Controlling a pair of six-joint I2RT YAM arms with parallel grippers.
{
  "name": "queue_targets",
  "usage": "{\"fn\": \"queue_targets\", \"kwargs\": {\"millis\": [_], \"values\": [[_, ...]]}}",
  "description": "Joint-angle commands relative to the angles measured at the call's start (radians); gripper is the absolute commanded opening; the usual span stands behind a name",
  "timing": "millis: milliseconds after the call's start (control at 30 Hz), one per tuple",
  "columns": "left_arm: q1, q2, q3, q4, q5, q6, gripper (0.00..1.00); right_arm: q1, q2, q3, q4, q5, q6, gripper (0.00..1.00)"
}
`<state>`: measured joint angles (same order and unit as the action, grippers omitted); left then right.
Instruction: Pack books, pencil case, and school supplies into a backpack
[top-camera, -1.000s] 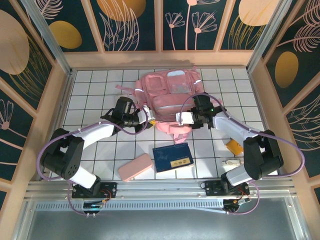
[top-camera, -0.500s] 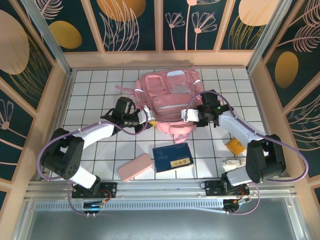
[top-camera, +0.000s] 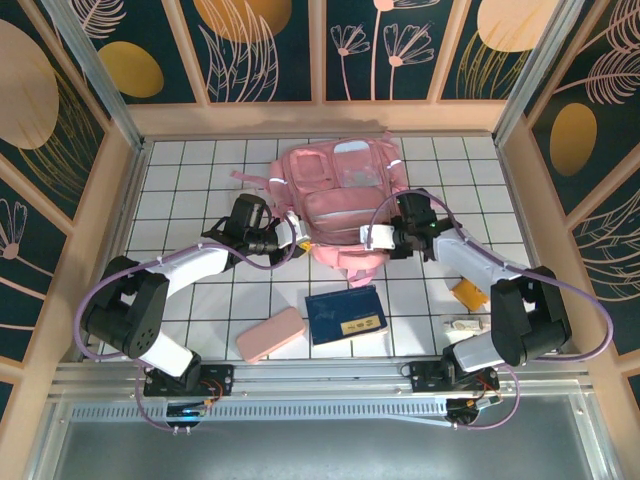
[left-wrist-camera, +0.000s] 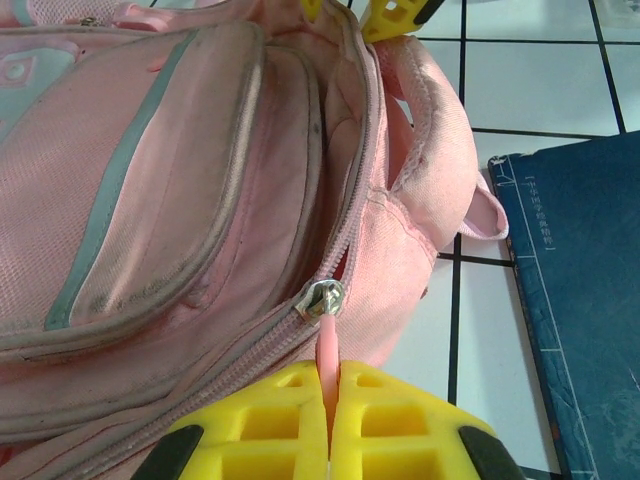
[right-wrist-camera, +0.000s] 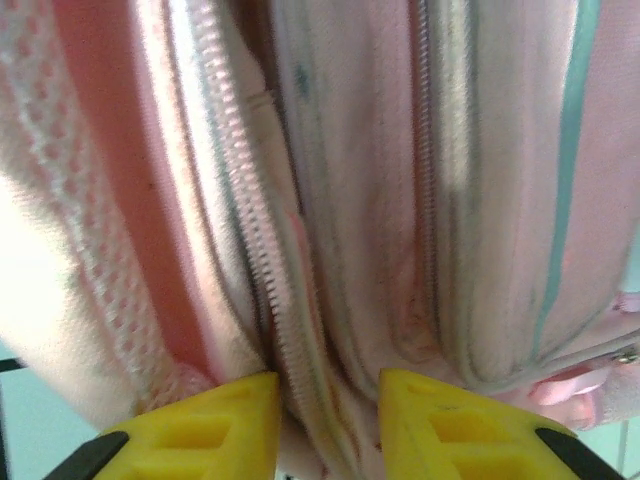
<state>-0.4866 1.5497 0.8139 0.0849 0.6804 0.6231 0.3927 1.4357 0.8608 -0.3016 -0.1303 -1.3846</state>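
Overhead: the backpack (top-camera: 340, 195) lay front-up on the mid-counter (top-camera: 180, 170), its long axis running far to near and its handle end toward the arm bases. The left hand (top-camera: 285, 236) and right hand (top-camera: 378, 237) met it at that near end, one on each side. Nearer us lay the book (top-camera: 345, 314), label up, long axis roughly left-right and slightly tilted. The pencil case (top-camera: 270, 334) lay just left of it, slanting from near-left to far-right. An orange item (top-camera: 468, 292) and a whitish item (top-camera: 462, 325) sat by the right arm.

Left wrist view: we saw what the overhead could not. The left hand was clenched on the pink zipper tab (left-wrist-camera: 327, 352), with the slider (left-wrist-camera: 322, 298) just beyond.

Right wrist view: the right hand's fingers (right-wrist-camera: 250, 412) had a fold of the backpack's zipper edge between them.
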Motion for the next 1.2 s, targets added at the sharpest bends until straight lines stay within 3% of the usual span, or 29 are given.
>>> {"fn": "queue_targets", "kwargs": {"millis": [0, 67, 100, 167, 267, 500, 833, 1167], "values": [[-0.002, -0.007, 0.015, 0.033, 0.088, -0.004, 0.00, 0.024, 0.013, -0.025, 0.101, 0.053, 0.005, 0.27], [-0.003, -0.008, 0.017, 0.031, 0.086, -0.002, 0.00, 0.032, 0.015, -0.035, 0.147, 0.082, 0.004, 0.04], [-0.003, -0.009, 0.016, 0.029, 0.082, -0.002, 0.00, 0.037, 0.015, -0.038, 0.171, 0.100, 0.006, 0.00], [-0.003, -0.012, 0.018, 0.024, 0.076, -0.002, 0.00, 0.040, 0.000, -0.047, 0.219, 0.120, 0.022, 0.00], [0.000, -0.008, 0.035, 0.003, 0.041, -0.019, 0.00, 0.010, -0.070, -0.057, 0.275, 0.052, 0.063, 0.00], [0.021, -0.006, 0.045, -0.019, -0.132, 0.009, 0.00, -0.026, -0.274, -0.056, 0.416, -0.055, 0.080, 0.00], [0.148, 0.052, 0.075, 0.164, -0.254, -0.082, 0.00, 0.020, -0.343, 0.111, 0.374, -0.130, 0.160, 0.00], [0.203, 0.246, 0.206, 0.150, -0.231, -0.081, 0.00, 0.080, -0.400, 0.194, 0.292, -0.187, 0.113, 0.00]]}}
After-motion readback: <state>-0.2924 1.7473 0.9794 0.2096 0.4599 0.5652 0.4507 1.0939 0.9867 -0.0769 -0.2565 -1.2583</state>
